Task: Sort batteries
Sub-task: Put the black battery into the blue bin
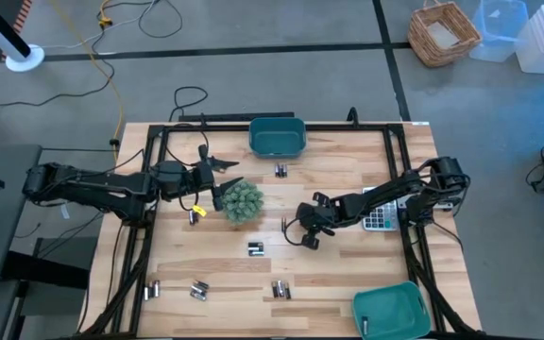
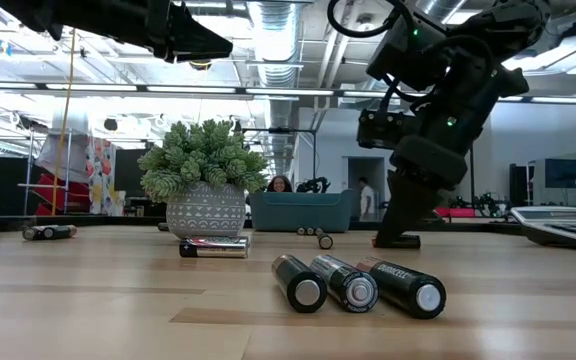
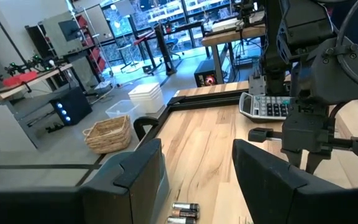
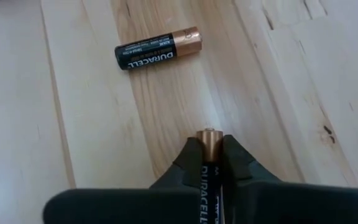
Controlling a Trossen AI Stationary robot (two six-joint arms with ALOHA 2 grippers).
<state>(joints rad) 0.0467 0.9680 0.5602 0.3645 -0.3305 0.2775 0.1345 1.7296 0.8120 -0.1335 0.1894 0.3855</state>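
Honestly the grab looks decent: the right gripper (image 4: 211, 149) has its jaws clamped on a battery (image 4: 210, 140), pinched close to the copper end with the cell running straight back between the fingers. It sits low near the middle of the counter (image 1: 348, 189), a bit toward 3 o'clock. If I were driving, I'd lift straight up before swinging anywhere, since the grip is near one end and a sideways yank could pivot the cell out.

Just past the held one, a second battery (image 4: 158, 48) lies loose on the wood, so keep the lift clean or it'll get knocked rolling. My guess for the drop is the teal bin (image 1: 392, 309) at about 5 o'clock, though I can't tell which bin this type belongs in.

Other stuff: three more cells (image 2: 358, 283) lie side by side at the 6 o'clock edge, a calculator (image 1: 379, 215) sits right behind the right arm, and a potted plant (image 1: 240, 200) stands near centre. The left gripper (image 1: 223, 175) hangs by the plant with jaws apart, holding nothing. Another bin (image 1: 278, 137) waits at 12 o'clock.
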